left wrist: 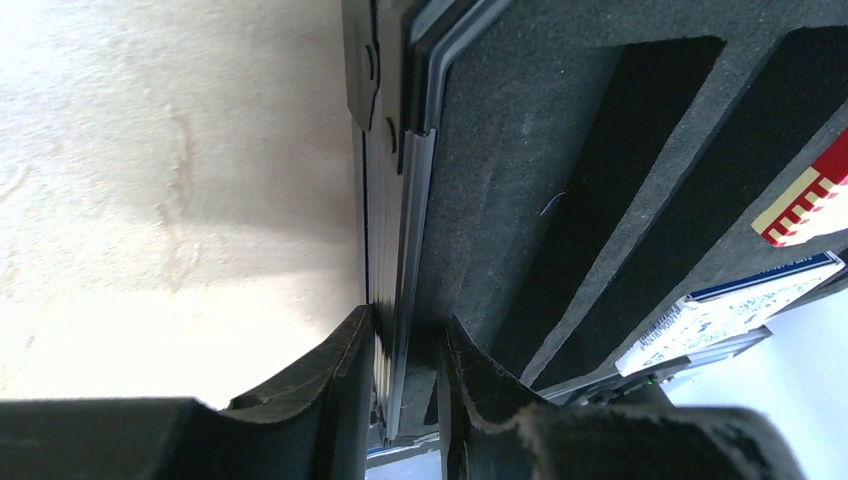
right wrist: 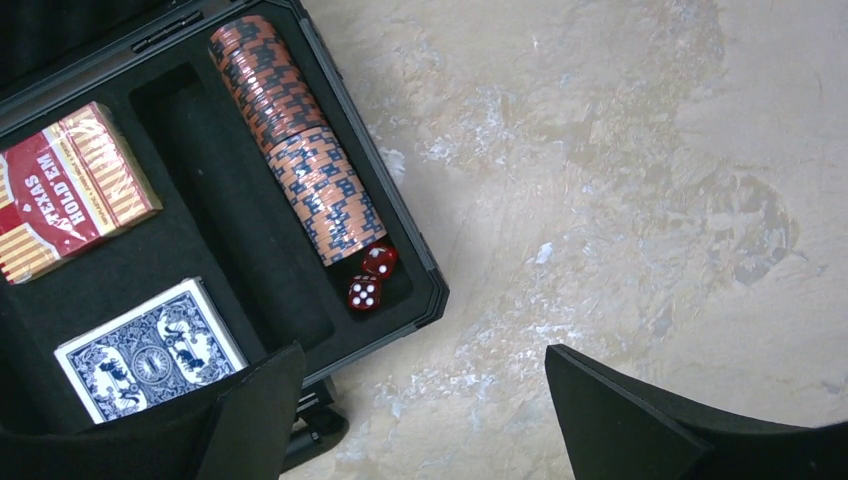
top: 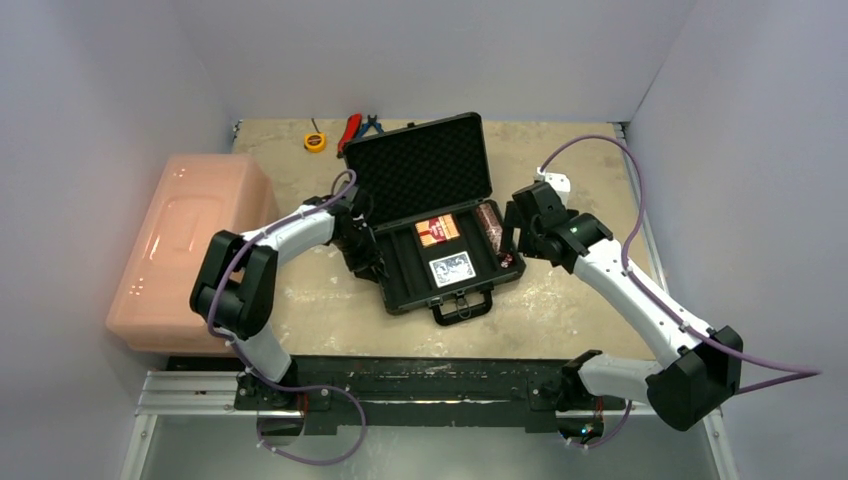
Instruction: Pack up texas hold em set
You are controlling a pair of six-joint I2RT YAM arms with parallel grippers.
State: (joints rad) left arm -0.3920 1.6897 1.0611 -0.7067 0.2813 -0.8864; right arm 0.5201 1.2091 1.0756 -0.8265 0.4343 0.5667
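The black case lies open mid-table, lid tilted back and handle toward me. In its foam sit a red card deck, a blue deck, two reddish chip rolls end to end, and two red dice below them. My left gripper is shut on the case's left wall, one finger outside and one inside. My right gripper hangs open over bare table just off the case's front right corner, with nothing between its fingers.
A large pink translucent bin stands at the left of the table. A yellow tape measure and red-handled pliers lie at the back, behind the case lid. Grey walls close in on three sides.
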